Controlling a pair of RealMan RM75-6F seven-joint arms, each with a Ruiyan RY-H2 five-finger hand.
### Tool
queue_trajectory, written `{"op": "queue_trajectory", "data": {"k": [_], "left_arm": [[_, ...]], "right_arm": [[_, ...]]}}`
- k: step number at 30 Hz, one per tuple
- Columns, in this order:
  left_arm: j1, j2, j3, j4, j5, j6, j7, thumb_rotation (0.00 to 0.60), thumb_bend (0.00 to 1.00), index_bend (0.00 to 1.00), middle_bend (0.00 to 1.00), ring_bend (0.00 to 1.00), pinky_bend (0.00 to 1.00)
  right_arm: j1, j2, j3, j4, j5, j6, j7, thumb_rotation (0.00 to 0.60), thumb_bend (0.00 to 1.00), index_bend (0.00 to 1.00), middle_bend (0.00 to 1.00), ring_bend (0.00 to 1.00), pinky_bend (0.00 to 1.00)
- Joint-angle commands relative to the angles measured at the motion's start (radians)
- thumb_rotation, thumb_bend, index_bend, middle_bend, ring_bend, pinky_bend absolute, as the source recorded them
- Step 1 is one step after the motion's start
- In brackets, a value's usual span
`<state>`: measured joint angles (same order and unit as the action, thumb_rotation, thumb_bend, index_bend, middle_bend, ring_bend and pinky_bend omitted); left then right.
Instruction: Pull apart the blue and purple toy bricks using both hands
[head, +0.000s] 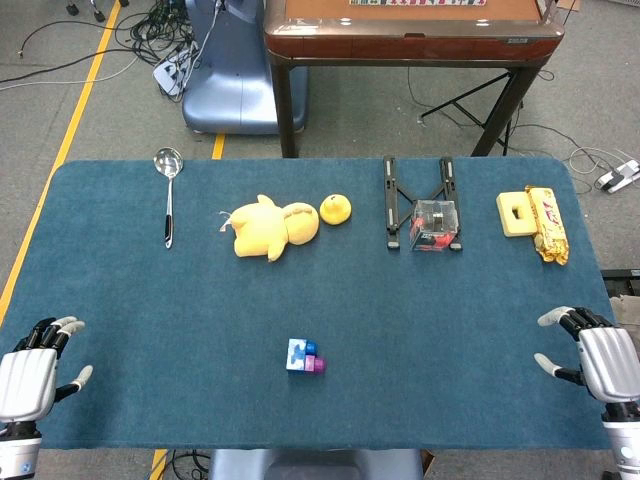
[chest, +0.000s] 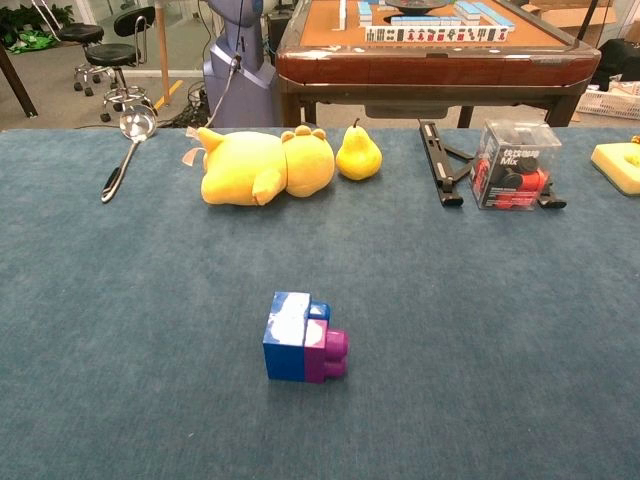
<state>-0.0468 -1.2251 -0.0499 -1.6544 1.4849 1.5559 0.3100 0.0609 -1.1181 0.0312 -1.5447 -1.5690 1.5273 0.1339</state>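
— Left side? 
— Left hand (head: 30, 372) at the tabletop (head: 150, 300) edge, fingers apart, holding nothing.
— Middle? 
— Blue brick (chest: 287, 335) joined to purple brick (chest: 327, 355), lying near the front edge, well apart from both hands.
— Right side? 
— Right hand (head: 598, 358) likewise spread and bare.

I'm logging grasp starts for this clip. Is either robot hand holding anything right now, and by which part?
Nothing is held. The left robot hand and right robot hand sit open at the table's near corners, far from the joined bricks.
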Motion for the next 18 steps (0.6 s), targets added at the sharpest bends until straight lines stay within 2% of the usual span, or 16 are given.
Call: {"op": "queue_trajectory", "data": {"k": [1,5,8,11,14,15,16,18], "left_arm": [[0.000,-0.001,0.000,-0.003,0.001,0.001,-0.002,0.600,0.22,0.34,0.27,0.19,0.39],[-0.010,-0.004,0.000,-0.024,0.031,0.003,-0.028,0.600,0.22,0.34,0.27,0.21,0.42],[-0.021,-0.005,-0.002,-0.068,0.039,-0.007,-0.037,0.600,0.21,0.28,0.27,0.36,0.58],[-0.048,0.014,-0.006,-0.138,0.054,-0.043,-0.032,0.600,0.18,0.22,0.29,0.43,0.66],[-0.086,0.016,-0.015,-0.172,0.098,-0.069,0.007,0.600,0.15,0.17,0.38,0.54,0.78],[-0.102,0.013,-0.016,-0.194,0.103,-0.092,0.017,0.600,0.14,0.16,0.43,0.61,0.84],[-0.115,0.012,-0.017,-0.214,0.101,-0.113,0.024,0.600,0.12,0.16,0.49,0.68,0.91],[-0.150,0.003,-0.027,-0.242,0.099,-0.159,0.060,0.600,0.11,0.17,0.57,0.75,0.98]], "right_arm": [[-0.001,-0.001,-0.001,0.002,0.000,-0.001,0.001,0.600,0.01,0.45,0.42,0.34,0.49],[0.000,-0.002,0.000,0.006,-0.001,-0.002,0.005,0.600,0.01,0.45,0.42,0.34,0.49],[0.001,-0.001,0.002,0.004,-0.004,0.000,0.008,0.600,0.01,0.45,0.42,0.34,0.49],[0.004,0.003,0.005,0.002,-0.003,-0.002,0.008,0.600,0.01,0.45,0.42,0.34,0.49],[0.007,0.006,0.009,0.004,0.000,-0.007,0.013,0.600,0.01,0.45,0.42,0.34,0.49],[0.008,0.006,0.009,0.006,0.001,-0.008,0.016,0.600,0.01,0.45,0.42,0.34,0.49],[0.009,0.006,0.010,0.008,0.000,-0.009,0.018,0.600,0.01,0.45,0.42,0.34,0.49],[0.011,0.004,0.010,0.014,-0.001,-0.010,0.025,0.600,0.01,0.45,0.42,0.34,0.49]]}}
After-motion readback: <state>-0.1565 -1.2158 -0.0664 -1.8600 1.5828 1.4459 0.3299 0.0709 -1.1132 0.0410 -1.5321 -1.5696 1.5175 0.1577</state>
